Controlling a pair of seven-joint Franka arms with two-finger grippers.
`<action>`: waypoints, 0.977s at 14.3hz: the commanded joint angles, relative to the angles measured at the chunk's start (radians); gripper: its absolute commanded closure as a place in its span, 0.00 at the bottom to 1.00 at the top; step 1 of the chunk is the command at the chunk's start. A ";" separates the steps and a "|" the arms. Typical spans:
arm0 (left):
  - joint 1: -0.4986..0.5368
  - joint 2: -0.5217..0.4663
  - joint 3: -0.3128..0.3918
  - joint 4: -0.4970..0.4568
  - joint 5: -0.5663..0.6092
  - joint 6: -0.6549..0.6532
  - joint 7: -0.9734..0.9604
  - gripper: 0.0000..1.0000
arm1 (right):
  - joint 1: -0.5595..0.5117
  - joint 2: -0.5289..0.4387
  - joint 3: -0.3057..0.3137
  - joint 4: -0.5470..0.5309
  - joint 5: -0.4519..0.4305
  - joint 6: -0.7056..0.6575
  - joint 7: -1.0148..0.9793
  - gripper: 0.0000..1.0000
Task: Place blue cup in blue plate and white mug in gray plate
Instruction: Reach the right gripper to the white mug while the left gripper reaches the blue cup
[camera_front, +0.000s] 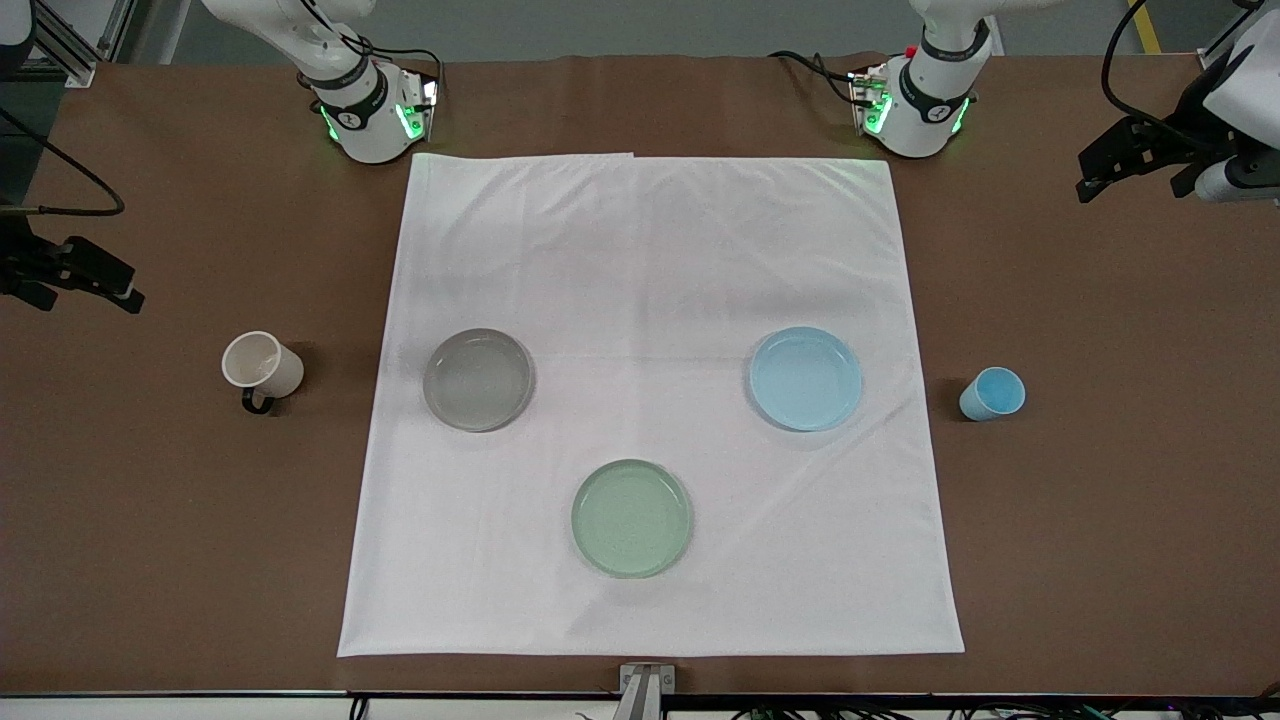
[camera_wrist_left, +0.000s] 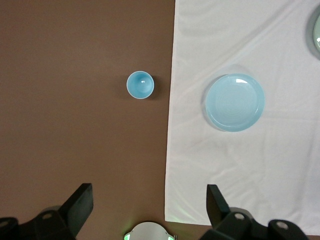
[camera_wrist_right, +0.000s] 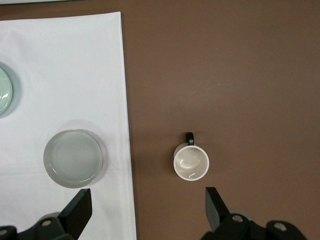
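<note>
The blue cup (camera_front: 992, 394) stands upright on the brown table, off the cloth toward the left arm's end; it also shows in the left wrist view (camera_wrist_left: 140, 85). The blue plate (camera_front: 805, 378) (camera_wrist_left: 234, 102) lies empty on the cloth beside it. The white mug (camera_front: 261, 365) (camera_wrist_right: 190, 162) stands upright on the brown table toward the right arm's end, beside the empty gray plate (camera_front: 478, 379) (camera_wrist_right: 73, 158). My left gripper (camera_front: 1100, 175) (camera_wrist_left: 149, 205) is open and empty, high over bare table. My right gripper (camera_front: 110, 285) (camera_wrist_right: 148, 207) is open and empty, high over the cloth's edge.
A white cloth (camera_front: 650, 250) covers the middle of the brown table (camera_front: 1100, 520). A pale green plate (camera_front: 632, 518) lies empty on the cloth, nearer to the front camera than the other two plates. Both arm bases stand at the table's back edge.
</note>
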 joint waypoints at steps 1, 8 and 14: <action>0.005 0.001 0.002 0.010 -0.014 -0.007 0.019 0.00 | 0.015 0.000 -0.016 0.024 0.006 -0.007 -0.009 0.00; 0.082 0.095 0.042 -0.093 0.036 0.103 0.085 0.00 | 0.013 0.001 -0.016 0.042 0.003 -0.008 -0.005 0.00; 0.114 0.145 0.044 -0.475 0.050 0.601 0.078 0.00 | 0.012 0.026 -0.016 0.031 0.000 -0.031 -0.009 0.00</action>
